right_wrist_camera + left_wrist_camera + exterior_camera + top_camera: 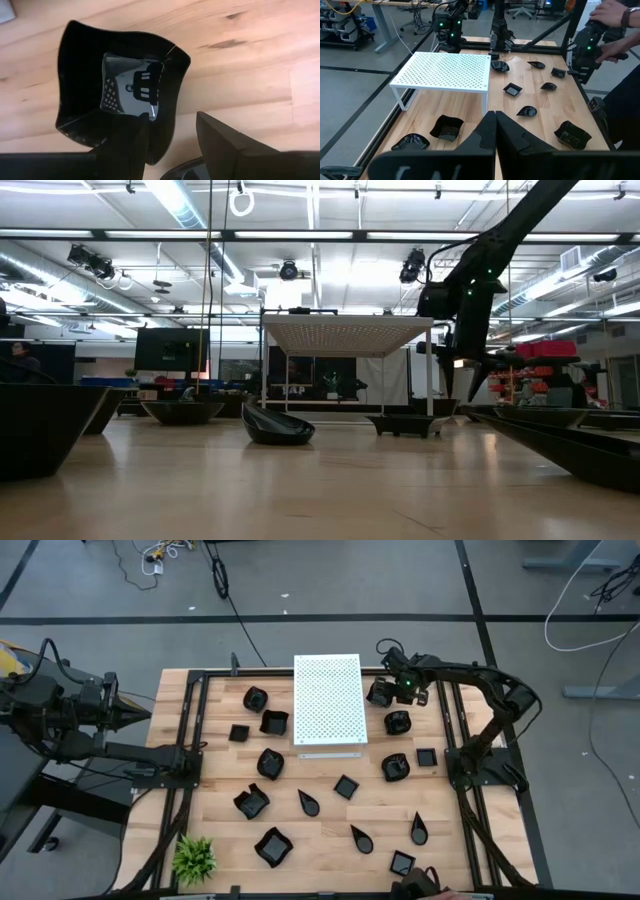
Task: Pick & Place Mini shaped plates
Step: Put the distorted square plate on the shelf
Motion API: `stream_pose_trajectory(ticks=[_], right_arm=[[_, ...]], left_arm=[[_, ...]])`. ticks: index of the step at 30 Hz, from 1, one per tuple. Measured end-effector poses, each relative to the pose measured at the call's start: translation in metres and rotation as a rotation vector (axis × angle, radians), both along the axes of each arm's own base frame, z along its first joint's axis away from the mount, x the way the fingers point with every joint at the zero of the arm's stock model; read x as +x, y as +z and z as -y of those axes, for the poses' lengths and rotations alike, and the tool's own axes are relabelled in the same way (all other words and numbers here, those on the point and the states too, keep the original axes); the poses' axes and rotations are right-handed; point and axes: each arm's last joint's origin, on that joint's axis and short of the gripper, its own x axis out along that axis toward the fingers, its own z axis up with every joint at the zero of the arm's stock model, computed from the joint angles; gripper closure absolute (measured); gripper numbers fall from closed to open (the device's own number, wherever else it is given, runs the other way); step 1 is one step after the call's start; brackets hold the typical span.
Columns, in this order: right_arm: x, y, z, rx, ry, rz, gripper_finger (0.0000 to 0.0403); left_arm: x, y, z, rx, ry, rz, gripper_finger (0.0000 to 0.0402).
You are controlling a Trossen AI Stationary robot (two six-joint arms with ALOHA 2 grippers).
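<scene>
Pale wooden tabletop [320,830] holds glossy black mini shaped plates [272,846] scattered; none moved yet, I judge. At two o'clock my right gripper [383,690] straddles one plate's [117,95] rim, open; left gripper [140,712] clenched, waiting at nine.

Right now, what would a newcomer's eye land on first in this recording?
The white perforated board at the table's far middle, ringed by scattered glossy black mini plates. Next, the right gripper beside the board's right edge, its open fingers straddling the rim of a wavy-edged plate. The left gripper waits shut off the table's left edge.
</scene>
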Motion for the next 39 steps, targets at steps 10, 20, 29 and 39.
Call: stream_pose_trajectory(ticks=[10,20,29,39], right_arm=[[0.0006,-0.0021,0.0038,-0.012,-0.02,0.012,0.0236],[0.0011,-0.0017,0.005,-0.02,-0.031,0.023,0.0236],[0.001,-0.0016,0.0059,-0.024,-0.042,0.028,0.0236],[-0.0026,-0.0015,0.0094,-0.023,-0.082,0.034,0.0236]], left_arm=[[0.0,0.0,0.0,0.0,0.0,0.0,0.0399],[0.0,0.0,0.0,0.0,0.0,0.0,0.0399],[-0.0001,0.0,0.0,0.0,0.0,0.0,0.0399],[0.0,0.0,0.0,0.0,0.0,0.0,0.0399]])
